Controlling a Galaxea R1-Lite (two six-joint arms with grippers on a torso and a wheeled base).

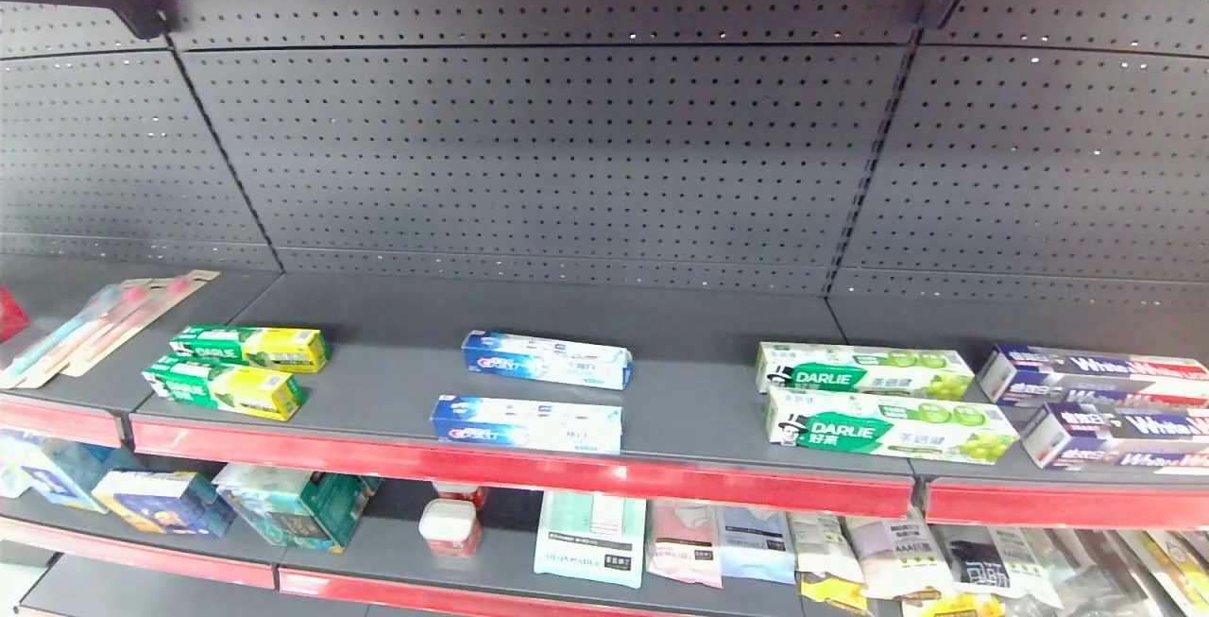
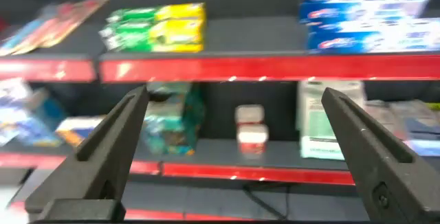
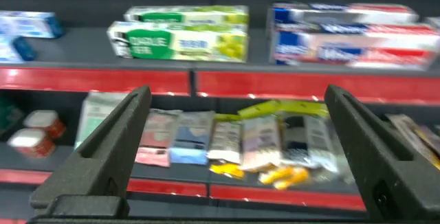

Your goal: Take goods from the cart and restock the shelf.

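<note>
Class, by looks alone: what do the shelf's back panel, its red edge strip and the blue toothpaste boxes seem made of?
Back panel: likely matte painted sheet metal; punched holes. Red edge strip: probably glossy plastic; bright glints. Blue toothpaste boxes: seemingly printed cardboard; crisp folded edges.

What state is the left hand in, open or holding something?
Open and empty: the left hand has its fingers wide apart, nothing between them.
</note>
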